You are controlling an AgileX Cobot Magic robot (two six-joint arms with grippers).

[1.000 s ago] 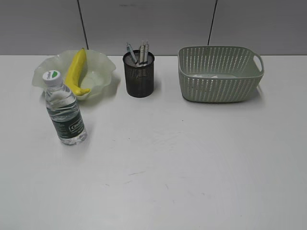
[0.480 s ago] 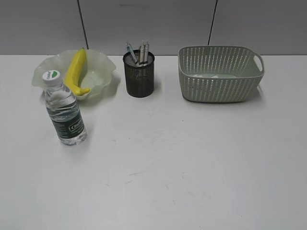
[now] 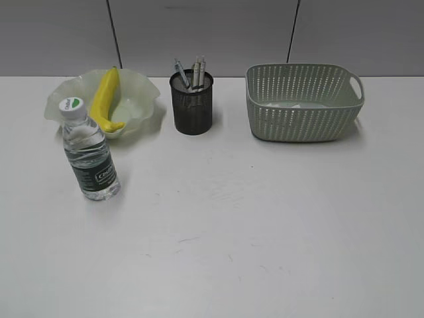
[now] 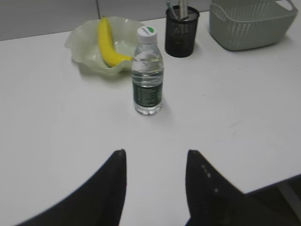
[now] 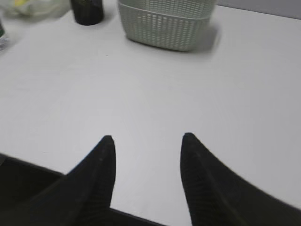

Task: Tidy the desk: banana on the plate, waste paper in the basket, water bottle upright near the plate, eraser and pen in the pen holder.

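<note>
left fingers (image 4: 155, 157): apart, nothing between them, hanging over bare tabletop (image 3: 265, 218) at the near edge, well clear of everything. My guess is they're parked back there because there's nothing left to grab.

right fingers (image 5: 146, 141): same deal, spread and empty, over the near right side of the tabletop.

water bottle (image 3: 89, 151): upright, cap up, standing just near-side of the plate on the left, which is where the task wants it. Looks stable, base flat.

banana (image 3: 106, 99): lying in the plate (image 3: 142, 89), curved along the bowl so the ruffled rim keeps it from rolling out.

pen holder (image 3: 192, 105): far middle, between plate and basket. A few pens (image 3: 197, 71) stick out the top, leaning on the rim. Can't see an eraser inside, the mesh is too dark to tell.

basket (image 3: 303, 103): far right. Something pale lies on its floor, probably the waste paper (image 3: 301, 104), but it's mostly hidden by the wall.

writing: the bottle has a dark green label with white lettering, starts with a "C" I think, too small to read properly. The cap has a green mark and tiny unreadable text.
</note>
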